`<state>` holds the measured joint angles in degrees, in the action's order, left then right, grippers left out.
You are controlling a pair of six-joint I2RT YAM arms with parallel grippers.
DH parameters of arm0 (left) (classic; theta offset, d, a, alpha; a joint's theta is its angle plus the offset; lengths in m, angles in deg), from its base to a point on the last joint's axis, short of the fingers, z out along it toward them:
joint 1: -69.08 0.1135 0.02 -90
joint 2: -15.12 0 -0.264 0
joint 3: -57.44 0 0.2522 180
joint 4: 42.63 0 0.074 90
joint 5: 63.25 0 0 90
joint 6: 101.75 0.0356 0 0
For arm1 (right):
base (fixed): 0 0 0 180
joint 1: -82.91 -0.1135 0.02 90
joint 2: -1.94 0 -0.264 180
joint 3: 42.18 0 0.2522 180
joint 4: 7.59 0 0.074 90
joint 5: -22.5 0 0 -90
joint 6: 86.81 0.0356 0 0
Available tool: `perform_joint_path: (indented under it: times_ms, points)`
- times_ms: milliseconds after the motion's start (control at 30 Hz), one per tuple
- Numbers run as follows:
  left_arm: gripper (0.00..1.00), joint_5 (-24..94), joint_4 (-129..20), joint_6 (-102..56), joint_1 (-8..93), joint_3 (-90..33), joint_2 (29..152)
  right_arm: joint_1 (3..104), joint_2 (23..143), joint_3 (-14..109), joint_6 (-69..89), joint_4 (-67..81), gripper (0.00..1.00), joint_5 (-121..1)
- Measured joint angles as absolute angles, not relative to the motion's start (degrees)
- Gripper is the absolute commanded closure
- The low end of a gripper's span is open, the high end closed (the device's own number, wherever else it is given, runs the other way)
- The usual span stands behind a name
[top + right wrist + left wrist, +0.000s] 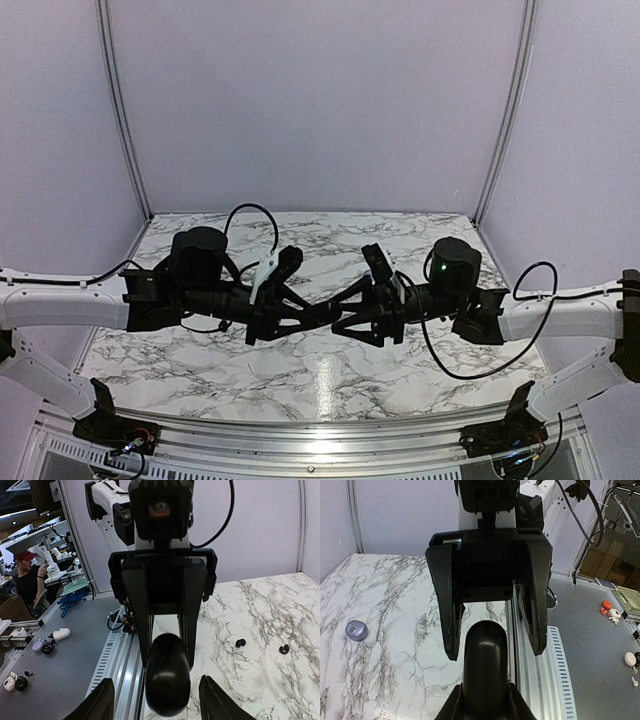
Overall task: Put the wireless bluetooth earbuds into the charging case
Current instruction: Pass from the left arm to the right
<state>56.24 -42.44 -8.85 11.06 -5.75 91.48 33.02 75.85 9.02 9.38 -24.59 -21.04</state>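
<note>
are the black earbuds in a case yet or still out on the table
Out. The right wrist view shows two black earbuds lying loose on the marble table, apart from each other, no case around them.

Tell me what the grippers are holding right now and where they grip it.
The left gripper clamps a black oval case by one end. The right gripper is open around the free end, not gripping.

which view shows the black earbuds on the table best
The right wrist view: two small black earbuds lie apart on the marble table. The left wrist view shows only a lilac case; in the top view the arms cover the middle and no earbuds show.
</note>
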Motion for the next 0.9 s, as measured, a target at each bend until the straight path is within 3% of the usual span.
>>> perform_joint_path:
  times_ms: [133,433,900]
  points:
    - [0.91,56.94,-42.48,-9.86,11.06,-6.0,93.99,33.79,77.62,9.65,9.3,-24.83,0.58,-19.67]
    - [0.92,59.37,-41.28,-12.72,11.89,-7.07,96.4,34.09,80.03,9.56,9.69,-26.08,0.55,-17.46]
    - [0.93,63.44,-37.13,-18.2,13.7,-7.13,98.03,35.27,80.86,8.69,10.21,-28.98,0.67,-17.5]
